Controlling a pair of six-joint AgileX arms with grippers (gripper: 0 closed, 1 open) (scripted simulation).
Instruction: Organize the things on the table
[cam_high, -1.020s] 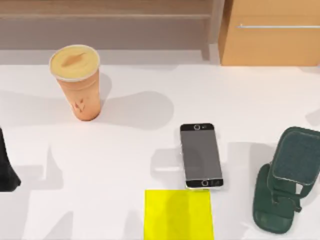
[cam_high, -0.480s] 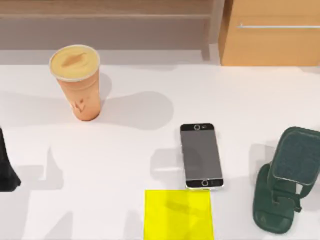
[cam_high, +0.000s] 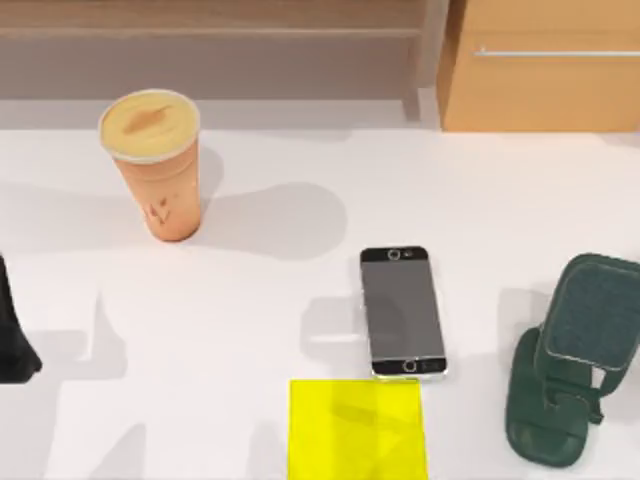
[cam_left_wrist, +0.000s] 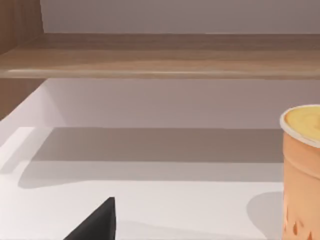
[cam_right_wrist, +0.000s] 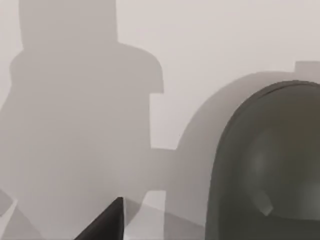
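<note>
- Top view: left arm's dark link sits at the surface's left edge, parked. Can't tell the state of either tool, spread or pressed together.
- Left wrist view: a black tip of the left tool shows at the frame edge, with the cup ahead of it and off to one side, well apart.
- Right wrist view: black tip of the right tool hangs above the bare surface, with the rounded dark stand just beside it. It carries nothing that I can see.
- Orange paper cup stands upright, tan lid on, far-left part of the surface, ahead of the left arm.
- Smartphone lies flat, screen up, mid-right. Its near end is just beside the far edge of the yellow pad, maybe touching.
- Dark green stand is at the right edge, apart from the phone and empty.
- Tan cabinet at the far right, handle visible, shut.
- Progress, my read: nothing organized yet. Cup and phone both look unplaced, and neither tool is near them.
- Left to do: likely phone onto the stand and the cup to its place. Can't locate the mouse.
</note>
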